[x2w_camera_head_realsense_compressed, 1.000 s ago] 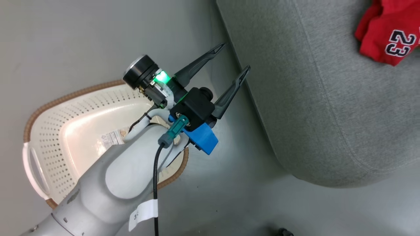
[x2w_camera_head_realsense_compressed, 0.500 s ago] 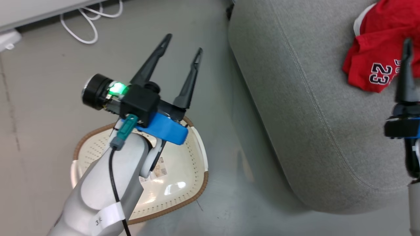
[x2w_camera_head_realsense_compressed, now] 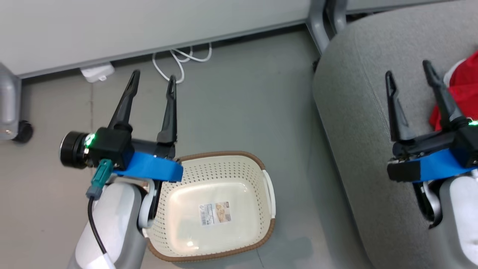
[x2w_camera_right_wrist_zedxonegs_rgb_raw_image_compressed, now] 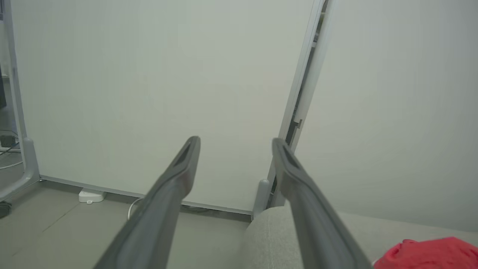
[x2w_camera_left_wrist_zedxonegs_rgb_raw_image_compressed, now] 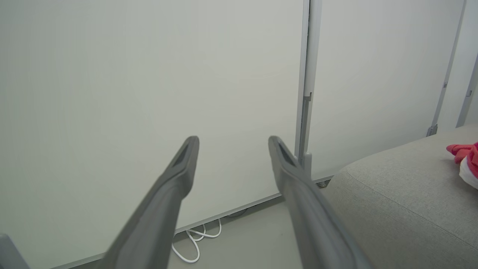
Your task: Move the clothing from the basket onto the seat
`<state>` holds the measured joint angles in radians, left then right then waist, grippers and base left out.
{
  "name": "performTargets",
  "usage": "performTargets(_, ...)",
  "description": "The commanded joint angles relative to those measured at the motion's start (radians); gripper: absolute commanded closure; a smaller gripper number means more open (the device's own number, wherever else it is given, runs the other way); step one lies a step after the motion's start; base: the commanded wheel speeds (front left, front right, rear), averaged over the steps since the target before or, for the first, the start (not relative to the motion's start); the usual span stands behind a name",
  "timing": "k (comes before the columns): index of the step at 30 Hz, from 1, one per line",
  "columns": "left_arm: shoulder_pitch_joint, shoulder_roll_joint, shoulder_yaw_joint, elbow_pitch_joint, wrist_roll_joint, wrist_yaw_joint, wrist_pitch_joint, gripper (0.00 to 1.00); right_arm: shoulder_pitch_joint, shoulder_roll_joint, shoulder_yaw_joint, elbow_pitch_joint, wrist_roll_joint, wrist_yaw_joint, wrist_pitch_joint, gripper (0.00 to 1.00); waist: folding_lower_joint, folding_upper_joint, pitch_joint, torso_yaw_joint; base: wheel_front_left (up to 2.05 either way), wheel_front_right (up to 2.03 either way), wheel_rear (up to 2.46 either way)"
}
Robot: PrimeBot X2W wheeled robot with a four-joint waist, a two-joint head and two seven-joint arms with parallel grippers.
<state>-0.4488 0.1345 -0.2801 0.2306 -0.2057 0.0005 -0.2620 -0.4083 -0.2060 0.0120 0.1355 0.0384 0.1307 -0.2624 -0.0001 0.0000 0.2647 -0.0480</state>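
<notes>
Both grippers stand spread wide, grasping nothing: the left gripper (x2w_camera_head_realsense_compressed: pixel 154 74) at the far left corner of the basket (x2w_camera_head_realsense_compressed: pixel 224 154), the right gripper (x2w_camera_head_realsense_compressed: pixel 408 68) over the seat (x2w_camera_head_realsense_compressed: pixel 354 112). Red clothing (x2w_camera_head_realsense_compressed: pixel 466 86) lies on the seat, far right (a label (x2w_camera_head_realsense_compressed: pixel 216 213) marks the basket's bottom).

Light was bright, even and diffuse, leaving only a faint soft shadow on the floor (x2w_camera_head_realsense_compressed: pixel 291 243) beside the basket (x2w_camera_head_realsense_compressed: pixel 224 164), whose glossy bottom carried a small glare spot. Both wrist views rendered the near fingers (x2w_camera_left_wrist_zedxonegs_rgb_raw_image_compressed: pixel 157 224) soft, and wall posts (x2w_camera_left_wrist_zedxonegs_rgb_raw_image_compressed: pixel 446 86) leaned near the frame edges.
</notes>
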Motion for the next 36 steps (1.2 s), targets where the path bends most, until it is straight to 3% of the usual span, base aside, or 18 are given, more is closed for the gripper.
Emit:
performTargets(1, 0.017, -0.004, 0.010, -0.004, 0.008, -0.004, -0.004, 0.00, 0.025, 0.004, 0.002, 0.004, 0.003, 0.000, -0.004, 0.00, 0.0001, 0.0000, -0.039, 0.037, 0.00, 0.00, 0.00)
performTargets(17, 0.239, -0.064, 0.193, -0.013, 0.063, -0.064, -0.004, 0.00, 0.196, 0.077, -0.004, 0.098, 0.039, 0.000, -0.004, 0.00, 0.0001, 0.0000, -0.186, 0.084, 0.00, 0.00, 0.00)
performTargets(36, 0.356, -0.084, 0.241, 0.036, 0.069, -0.104, -0.004, 0.00, 0.320, 0.129, -0.040, 0.144, 0.071, 0.000, -0.004, 0.00, 0.0001, 0.0000, -0.264, 0.092, 0.00, 0.00, 0.00)
